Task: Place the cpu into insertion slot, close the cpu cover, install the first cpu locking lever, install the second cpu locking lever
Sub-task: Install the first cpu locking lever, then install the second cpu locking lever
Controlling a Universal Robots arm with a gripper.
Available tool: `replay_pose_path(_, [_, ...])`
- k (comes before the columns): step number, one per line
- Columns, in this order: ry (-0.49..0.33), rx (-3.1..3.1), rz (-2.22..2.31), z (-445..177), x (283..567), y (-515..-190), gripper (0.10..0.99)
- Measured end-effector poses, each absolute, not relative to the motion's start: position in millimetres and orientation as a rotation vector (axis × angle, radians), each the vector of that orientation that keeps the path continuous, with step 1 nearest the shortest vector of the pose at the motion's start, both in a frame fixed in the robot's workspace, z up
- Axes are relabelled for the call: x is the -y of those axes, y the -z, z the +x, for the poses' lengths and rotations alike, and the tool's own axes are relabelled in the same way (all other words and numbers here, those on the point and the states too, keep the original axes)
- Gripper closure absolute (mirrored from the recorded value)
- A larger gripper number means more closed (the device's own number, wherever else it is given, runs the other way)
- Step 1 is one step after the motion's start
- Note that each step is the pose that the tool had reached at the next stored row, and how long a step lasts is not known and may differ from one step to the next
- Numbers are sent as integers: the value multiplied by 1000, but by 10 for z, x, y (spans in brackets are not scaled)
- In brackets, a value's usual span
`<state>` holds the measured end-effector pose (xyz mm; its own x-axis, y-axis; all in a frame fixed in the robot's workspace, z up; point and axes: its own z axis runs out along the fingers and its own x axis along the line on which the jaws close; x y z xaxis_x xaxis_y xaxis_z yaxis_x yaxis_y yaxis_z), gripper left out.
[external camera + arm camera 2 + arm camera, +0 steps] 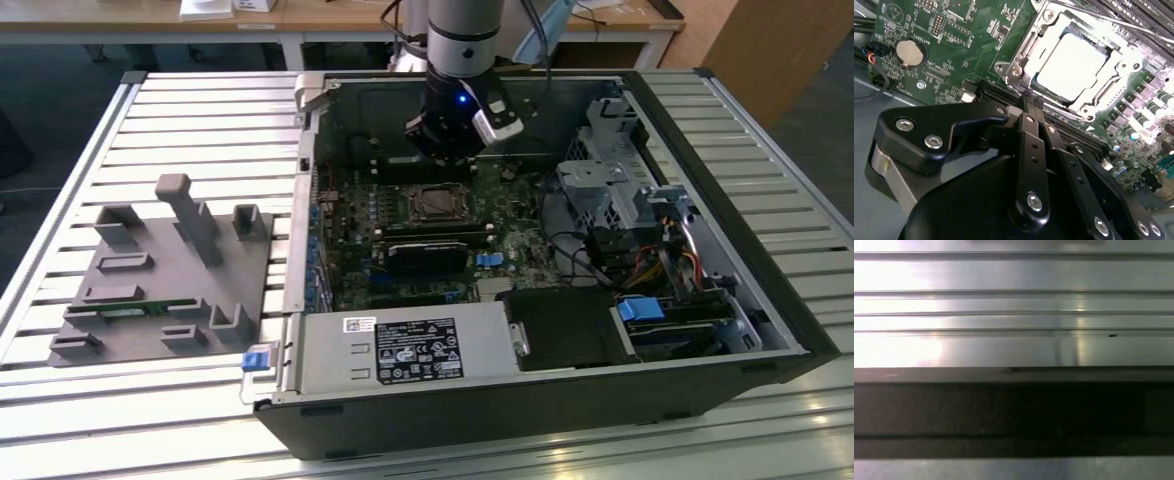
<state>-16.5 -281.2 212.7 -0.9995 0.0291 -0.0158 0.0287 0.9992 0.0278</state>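
The cpu point(1070, 67) lies flat in the insertion slot point(438, 205), its pale metal face showing bright. The silvery cpu cover point(1023, 50) is down around it, framing the chip through its cut-out. A thin metal lever rod point(1104, 17) runs along one side of the socket. My gripper point(1030, 102) hangs just above the motherboard at the socket's edge, its black fingers point(1026, 130) pressed together with nothing seen between them. In the exterior view the gripper point(447, 165) stands over the board just behind the socket.
The open computer case point(787, 320) lies on a slatted aluminium table point(1014, 275). A grey fixture point(160, 280) sits at the exterior view's left. A power supply point(400, 350), drive cage point(601, 190), cables point(627, 270) and a coin cell point(908, 52) surround the socket.
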Motion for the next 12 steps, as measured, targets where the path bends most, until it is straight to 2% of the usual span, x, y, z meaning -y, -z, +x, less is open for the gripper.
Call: replay_pose_path(12, [-43,-3125,45,-165,2838,-2125,980])
